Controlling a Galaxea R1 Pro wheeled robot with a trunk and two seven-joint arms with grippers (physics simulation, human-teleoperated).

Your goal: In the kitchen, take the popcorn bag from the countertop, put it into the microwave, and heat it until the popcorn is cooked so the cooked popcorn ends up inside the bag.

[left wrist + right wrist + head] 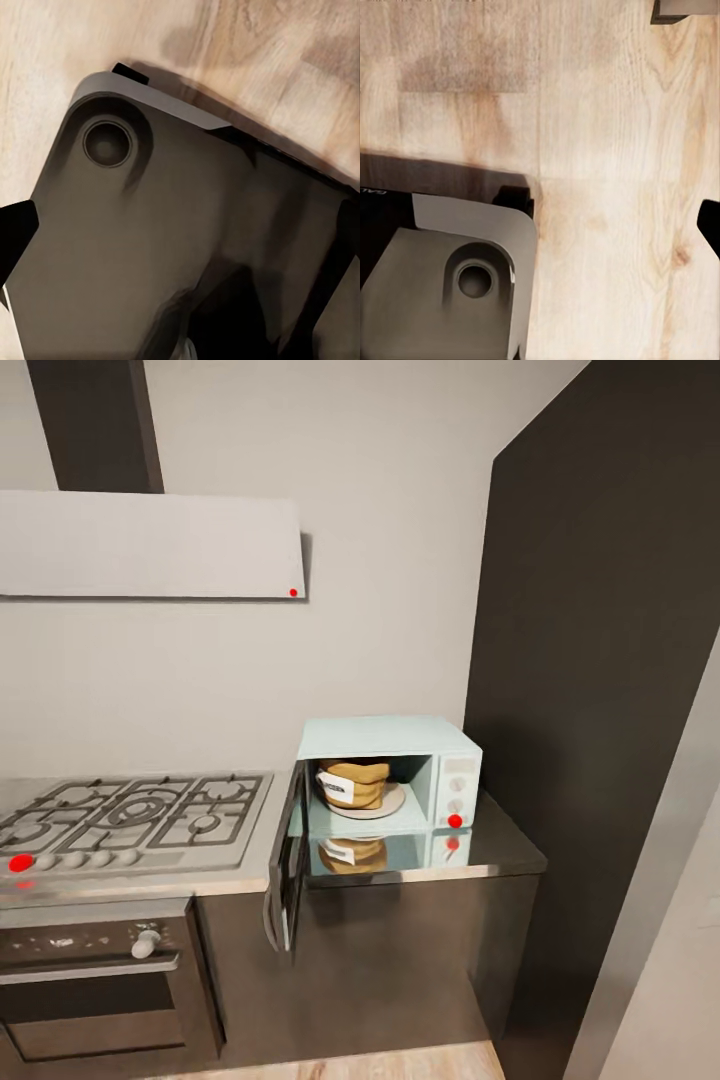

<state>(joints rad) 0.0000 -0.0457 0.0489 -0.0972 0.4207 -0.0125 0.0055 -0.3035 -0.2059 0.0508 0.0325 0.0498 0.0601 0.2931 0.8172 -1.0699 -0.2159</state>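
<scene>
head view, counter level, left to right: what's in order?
Gas hob → open microwave door → popcorn bag on the plate inside the microwave → microwave knob panel → bare end of the countertop → dark tall panel.

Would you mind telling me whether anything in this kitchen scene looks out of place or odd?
Only one thing stands out: the microwave door hangs wide open, jutting past the countertop edge. The popcorn bag sits upright on the round plate inside. Nothing looks spilled or damaged.
</scene>
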